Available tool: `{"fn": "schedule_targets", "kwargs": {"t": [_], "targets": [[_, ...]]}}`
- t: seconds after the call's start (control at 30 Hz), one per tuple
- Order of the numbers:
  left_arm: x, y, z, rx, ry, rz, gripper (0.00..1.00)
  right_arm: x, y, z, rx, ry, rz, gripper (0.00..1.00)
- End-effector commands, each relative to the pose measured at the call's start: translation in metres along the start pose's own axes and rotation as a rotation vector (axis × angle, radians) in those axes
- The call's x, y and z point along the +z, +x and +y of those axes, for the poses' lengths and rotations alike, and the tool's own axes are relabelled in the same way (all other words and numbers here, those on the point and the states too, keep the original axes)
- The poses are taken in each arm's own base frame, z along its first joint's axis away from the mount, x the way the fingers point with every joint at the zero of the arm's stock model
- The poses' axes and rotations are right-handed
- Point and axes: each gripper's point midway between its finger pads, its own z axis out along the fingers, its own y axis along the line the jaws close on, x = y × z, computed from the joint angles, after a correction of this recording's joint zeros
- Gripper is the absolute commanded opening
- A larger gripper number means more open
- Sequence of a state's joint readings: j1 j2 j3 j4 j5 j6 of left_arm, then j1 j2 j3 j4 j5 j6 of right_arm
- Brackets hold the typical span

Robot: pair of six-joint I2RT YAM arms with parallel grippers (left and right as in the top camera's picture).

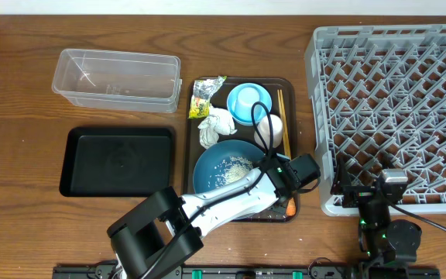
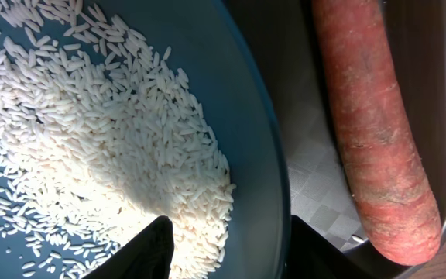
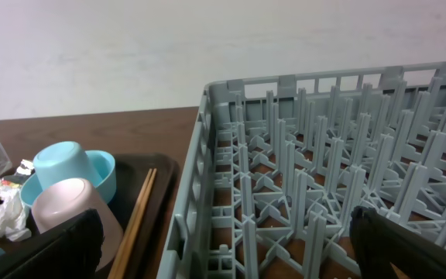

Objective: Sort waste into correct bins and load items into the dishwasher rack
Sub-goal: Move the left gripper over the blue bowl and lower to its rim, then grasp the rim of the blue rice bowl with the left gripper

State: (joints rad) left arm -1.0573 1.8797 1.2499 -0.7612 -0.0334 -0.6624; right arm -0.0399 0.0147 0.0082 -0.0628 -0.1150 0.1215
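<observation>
reaching across the lower middle of the overhead view, the left arm ends at the right edge of the large blue plate [image 1: 211, 172], which sits in the lower part of the brown serving tray [image 1: 190, 132]. in the left wrist view the left gripper [image 2: 235, 246] straddles the plate's rim. one finger [image 2: 155, 249] is over the loose white rice [image 2: 91, 139] inside the plate and the other [image 2: 316, 252] is outside it. the jaws are apart, with space showing between the inner finger and the rim, so nothing is clamped. the small orange carrot [image 2: 374, 132] lies on the tray just right of the plate.

in the upper part of the tray are the yellow-green wrapper [image 1: 205, 96] and the crumpled white tissue [image 1: 216, 124]. right of them are the small light-blue bowl [image 1: 248, 101] and the white cup [image 1: 269, 126]. the wooden chopsticks [image 1: 283, 120] lie along the tray's right side. the right wrist view shows the light-blue cup [image 3: 66, 165] lying in the bowl.

the clear plastic tub [image 1: 116, 74] is at upper left and the black tray [image 1: 118, 161] is below it, both on the wooden table [image 1: 22, 93]. the grey dishwasher rack [image 1: 393, 93] fills the right side. the right gripper [image 3: 227, 236] hangs by the rack's lower edge, fingers spread wide with nothing between them.
</observation>
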Motion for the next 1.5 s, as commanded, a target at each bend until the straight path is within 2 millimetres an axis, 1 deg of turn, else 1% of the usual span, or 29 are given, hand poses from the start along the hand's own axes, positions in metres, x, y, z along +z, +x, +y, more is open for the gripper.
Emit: {"fn": "schedule_targets", "kwargs": {"t": [0.0, 0.13, 0.2, 0.5, 0.73, 0.97, 1.1, 1.2, 1.3, 1.33, 1.47], "targets": [[0.0051, 0.0065, 0.0020, 0.006, -0.031, 0.007, 0.44, -0.0004, -0.0005, -0.0034, -0.003, 0.014, -0.005, 0.99], [0.0047, 0.0094, -0.0016, 0.019, -0.030, 0.006, 0.35, -0.0004, -0.0005, -0.0034, -0.003, 0.014, -0.005, 0.99], [0.0045, 0.0110, -0.0034, 0.026, -0.030, 0.005, 0.33, -0.0004, -0.0005, -0.0034, -0.003, 0.014, -0.005, 0.99], [0.0049, 0.0105, -0.0018, 0.033, -0.047, -0.009, 0.33, -0.0004, -0.0005, -0.0034, -0.003, 0.014, -0.005, 0.99], [0.0127, 0.0130, 0.0047, 0.008, -0.066, -0.020, 0.33, -0.0004, -0.0005, -0.0034, -0.003, 0.014, -0.005, 0.99], [0.0134, 0.0093, 0.0010, 0.002, -0.051, -0.036, 0.32, -0.0004, -0.0005, -0.0034, -0.003, 0.014, -0.005, 0.99], [0.0134, 0.0081, -0.0001, 0.002, -0.046, -0.041, 0.22, -0.0004, -0.0005, -0.0034, -0.003, 0.014, -0.005, 0.99], [0.0134, 0.0082, -0.0001, 0.002, -0.046, -0.040, 0.19, -0.0004, -0.0005, -0.0034, -0.003, 0.014, -0.005, 0.99], [0.0134, 0.0083, 0.0001, 0.002, -0.047, -0.040, 0.19, -0.0004, -0.0005, -0.0034, -0.003, 0.014, -0.005, 0.99], [0.0134, 0.0083, 0.0000, 0.002, -0.047, -0.040, 0.14, -0.0004, -0.0005, -0.0034, -0.003, 0.014, -0.005, 0.99], [0.0131, 0.0081, -0.0001, 0.002, -0.046, -0.040, 0.06, -0.0004, -0.0005, -0.0034, -0.003, 0.014, -0.005, 0.99]]}}
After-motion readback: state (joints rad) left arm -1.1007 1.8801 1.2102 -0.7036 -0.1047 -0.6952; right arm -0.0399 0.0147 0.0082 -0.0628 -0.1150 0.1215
